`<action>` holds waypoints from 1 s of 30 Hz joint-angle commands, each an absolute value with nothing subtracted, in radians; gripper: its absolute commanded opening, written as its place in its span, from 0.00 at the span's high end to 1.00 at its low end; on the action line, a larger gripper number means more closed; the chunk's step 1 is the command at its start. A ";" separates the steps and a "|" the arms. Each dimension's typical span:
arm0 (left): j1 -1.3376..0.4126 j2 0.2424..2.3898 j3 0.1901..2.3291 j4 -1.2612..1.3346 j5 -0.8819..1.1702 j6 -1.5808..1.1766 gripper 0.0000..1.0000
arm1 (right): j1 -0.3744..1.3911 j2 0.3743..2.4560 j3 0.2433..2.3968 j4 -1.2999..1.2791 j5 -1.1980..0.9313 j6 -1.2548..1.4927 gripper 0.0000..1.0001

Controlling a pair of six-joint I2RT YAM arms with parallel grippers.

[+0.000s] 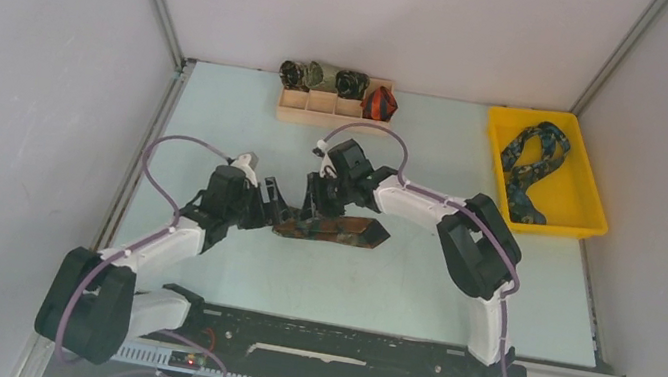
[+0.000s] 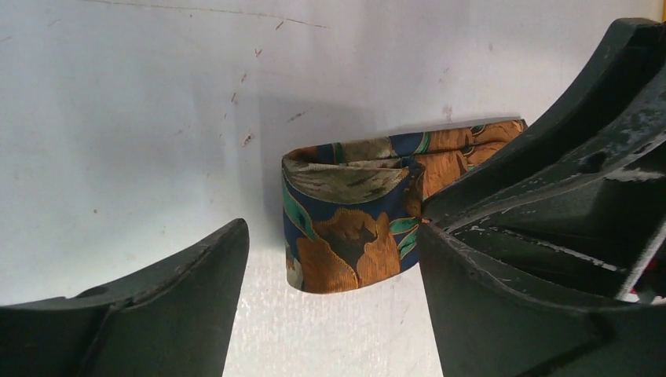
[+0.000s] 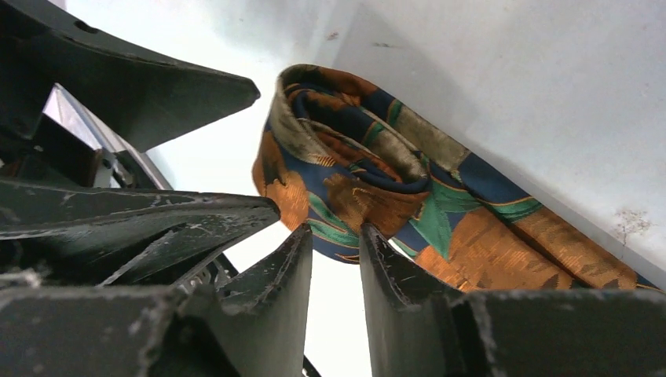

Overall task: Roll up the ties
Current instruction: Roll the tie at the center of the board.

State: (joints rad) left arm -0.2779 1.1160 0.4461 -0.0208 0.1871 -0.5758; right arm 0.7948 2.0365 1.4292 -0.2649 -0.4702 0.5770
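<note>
A brown-orange-green tie (image 1: 343, 231) lies across the middle of the table, its left end wound into a small roll (image 2: 349, 212). My right gripper (image 1: 315, 208) comes down on that roll from behind. In the right wrist view its narrow-set fingertips (image 3: 334, 232) are part open at the lower edge of the roll (image 3: 353, 169). My left gripper (image 1: 275, 205) faces the roll from the left, open wide (image 2: 331, 236), with the roll standing just ahead between its fingers. A right finger (image 2: 565, 141) presses the roll's far side.
A wooden compartment tray (image 1: 306, 115) at the back holds three dark rolled ties (image 1: 324, 76) and a red-orange one (image 1: 380, 103). A yellow bin (image 1: 582, 192) at the back right holds a loose navy and teal tie (image 1: 528, 164). Purple cables run along both arms.
</note>
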 commanded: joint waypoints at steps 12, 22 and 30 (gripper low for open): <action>-0.264 1.257 0.453 0.130 0.335 -0.565 0.25 | 0.769 2.081 1.438 -0.300 -0.429 0.536 0.72; -0.264 1.313 0.458 0.163 0.389 -0.574 0.28 | 0.757 2.104 1.417 -0.285 -0.445 0.534 0.73; -0.265 1.348 0.469 0.166 0.411 -0.572 0.32 | 0.744 2.121 1.400 -0.272 -0.454 0.534 0.74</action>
State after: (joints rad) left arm -0.2714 1.3342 0.4461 0.1337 0.3763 -0.5758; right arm 0.7525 2.0911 1.4181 -0.2855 -0.4732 0.5560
